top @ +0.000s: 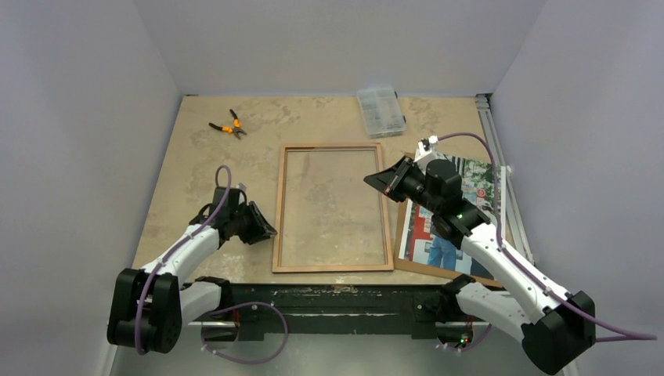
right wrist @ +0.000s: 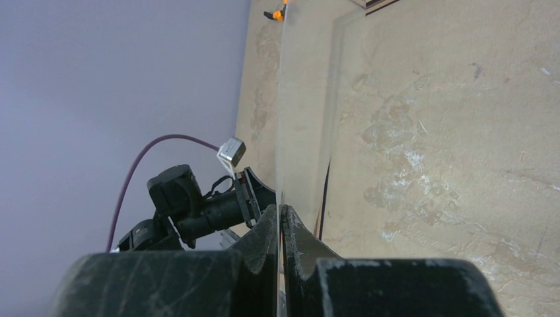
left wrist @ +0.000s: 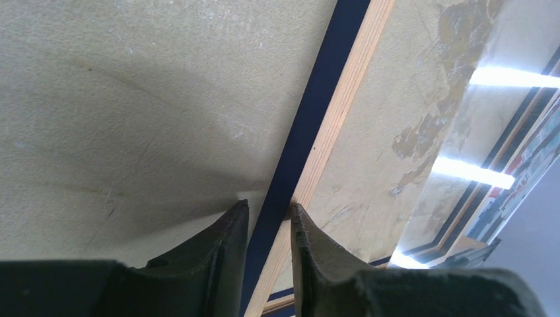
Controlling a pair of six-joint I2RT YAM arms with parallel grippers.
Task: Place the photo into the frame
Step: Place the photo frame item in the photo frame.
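Top external showing frame [top: 279, 205] lying flat mid-table, photo [top: 479, 178] resting right of it (on brown board [top: 427, 267]), left gripper [left wrist: 267, 210] straddling left rail [left wrist: 310, 119], clamping unclear, right gripper [right wrist: 282, 210] pinching clear pane [right wrist: 304, 99].

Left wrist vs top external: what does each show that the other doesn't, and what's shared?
Left wrist only: the dark blue side face of the frame rail, with the left gripper straddling it. Top external only: pliers, clear parts box, right gripper at the opposite rail, the frame's whole outline. Shared: frame, left gripper, table.
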